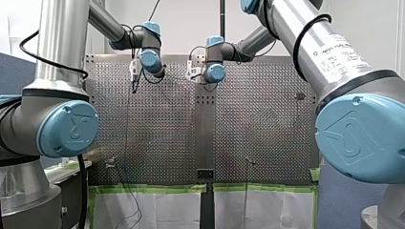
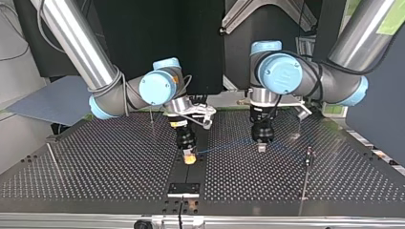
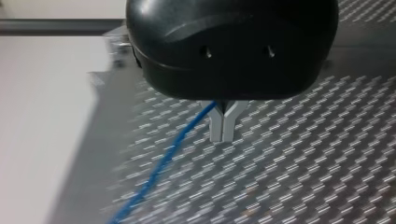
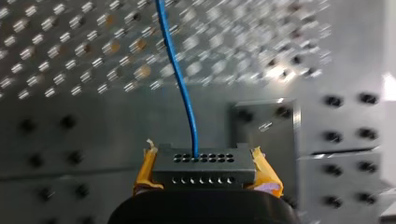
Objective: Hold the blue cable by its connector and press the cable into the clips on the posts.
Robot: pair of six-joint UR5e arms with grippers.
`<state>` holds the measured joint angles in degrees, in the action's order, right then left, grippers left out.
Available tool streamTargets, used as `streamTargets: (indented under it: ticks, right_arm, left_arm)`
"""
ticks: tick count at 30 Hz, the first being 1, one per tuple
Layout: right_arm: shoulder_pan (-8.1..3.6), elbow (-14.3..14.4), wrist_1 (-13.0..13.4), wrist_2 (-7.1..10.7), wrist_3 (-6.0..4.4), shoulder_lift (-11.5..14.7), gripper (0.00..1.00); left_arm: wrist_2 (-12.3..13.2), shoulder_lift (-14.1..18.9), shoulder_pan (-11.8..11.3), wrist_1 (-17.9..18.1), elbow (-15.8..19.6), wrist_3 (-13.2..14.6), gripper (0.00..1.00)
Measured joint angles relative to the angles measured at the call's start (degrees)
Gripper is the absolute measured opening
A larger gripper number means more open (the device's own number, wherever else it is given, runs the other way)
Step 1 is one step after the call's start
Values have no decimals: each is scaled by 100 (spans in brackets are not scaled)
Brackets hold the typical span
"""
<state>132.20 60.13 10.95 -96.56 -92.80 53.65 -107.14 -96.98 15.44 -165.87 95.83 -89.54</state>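
Right wrist view shows the right gripper (image 4: 203,156) closed on the black connector (image 4: 205,171), with its yellow pads (image 4: 264,170) pressed against the connector's two ends. The blue cable (image 4: 184,93) leaves one of the holes in the connector's face and runs ahead over the perforated table (image 4: 70,56). In the left wrist view the left gripper (image 3: 223,127) has its metal fingers (image 3: 216,130) pinched together on the same cable, which trails away beside them. In the top view the cable spans almost straight between the two grippers, low over the table near its middle. A thin post (image 2: 308,157) stands apart from it, beyond the left gripper toward that view's right; whether it carries a clip is too small to tell. No cable appears seated in a clip yet. To do this step well, the right gripper should hold the connector firmly while the left one tensions the span, lines it up squarely over a clip's mouth and presses straight down, without tugging the wire out of the connector.
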Motion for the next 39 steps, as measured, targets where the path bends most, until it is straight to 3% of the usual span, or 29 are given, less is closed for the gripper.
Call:
streamTargets:
  ticks: [5, 13, 21, 31, 39]
  right_arm:
    - [18, 289, 115, -143, -8, 30, 0]
    - [7, 769, 566, -287, -27, 44, 0]
    - [-41, 1170, 966, -465, -14, 45, 0]
    - [-57, 1689, 1486, -740, 56, 42, 0]
    - [-79, 2129, 1927, -842, 47, 38, 0]
  left_arm:
    - [-244, -260, 257, 268, 96, -33, 0]
    - [-667, -711, 708, 716, 225, -169, 0]
    - [-738, -1049, 1102, 1175, 652, -190, 0]
    - [-710, -1071, 1161, 1669, 1147, -200, 0]
    - [-672, -1140, 1142, 2090, 1484, -202, 0]
